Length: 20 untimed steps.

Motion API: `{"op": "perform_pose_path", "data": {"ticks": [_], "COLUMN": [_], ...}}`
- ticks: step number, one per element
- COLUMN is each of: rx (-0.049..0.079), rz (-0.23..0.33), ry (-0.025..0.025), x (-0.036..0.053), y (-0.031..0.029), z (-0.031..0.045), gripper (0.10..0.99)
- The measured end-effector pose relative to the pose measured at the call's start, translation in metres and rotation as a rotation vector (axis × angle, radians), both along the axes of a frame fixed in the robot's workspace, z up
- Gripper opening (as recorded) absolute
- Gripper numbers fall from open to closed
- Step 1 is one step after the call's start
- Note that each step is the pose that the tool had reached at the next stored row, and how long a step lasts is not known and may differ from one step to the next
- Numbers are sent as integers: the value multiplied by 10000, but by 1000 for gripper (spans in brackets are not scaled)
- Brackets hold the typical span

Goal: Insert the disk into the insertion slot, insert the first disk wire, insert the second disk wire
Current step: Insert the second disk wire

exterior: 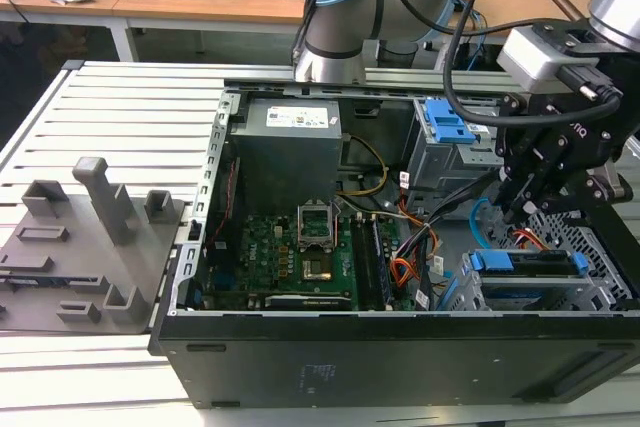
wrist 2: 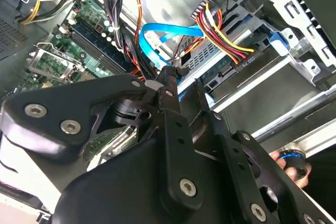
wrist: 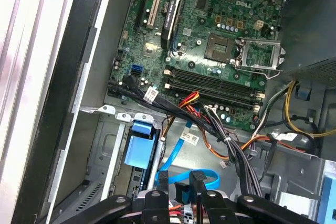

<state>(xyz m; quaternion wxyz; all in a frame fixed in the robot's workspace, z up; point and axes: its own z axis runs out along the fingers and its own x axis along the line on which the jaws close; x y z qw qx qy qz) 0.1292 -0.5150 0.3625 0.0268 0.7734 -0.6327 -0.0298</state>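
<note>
Inside, the black steel computer case (exterior: 400,347) holds a green circuit board (exterior: 290,257) and the insertion slot (exterior: 600,247), a perforated silver cage at the exterior view's right. Seated in it lies the disk (exterior: 525,265), its bright blue carrier showing. Above hangs the matte black gripper (wrist 2: 184,80), fingers (wrist 2: 170,85) narrowed, nearly together, beside a flat blue cable (wrist 2: 163,32).

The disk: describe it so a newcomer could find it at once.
Start at the open black computer case on the slatted table. In the exterior view, go to its near right corner, where the silver perforated insertion slot sits below the pincer. The disk lies in it, marked by a bright blue carrier bracket, unlike the upright grey bay behind.
</note>
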Motion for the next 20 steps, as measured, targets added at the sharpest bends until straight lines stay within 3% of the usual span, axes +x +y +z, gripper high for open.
{"op": "perform_pose_path", "data": {"ticks": [2, 4, 9, 12, 13, 15, 20], "rx": [1, 1, -11, -118, -119, -119, -120], "rz": [1, 2, 3, 3, 1, -23, -417], "ry": [0, 0, 0, 0, 0, 0, 2], "x": [0, 0, 0, 0, 0, 0, -1], "y": [0, 0, -14, -111, -166, -215, -256], "z": [-1, 0, -2, -11, -26, -46, -92], "gripper": [302, 165, 165, 165, 165, 165, 165]}}
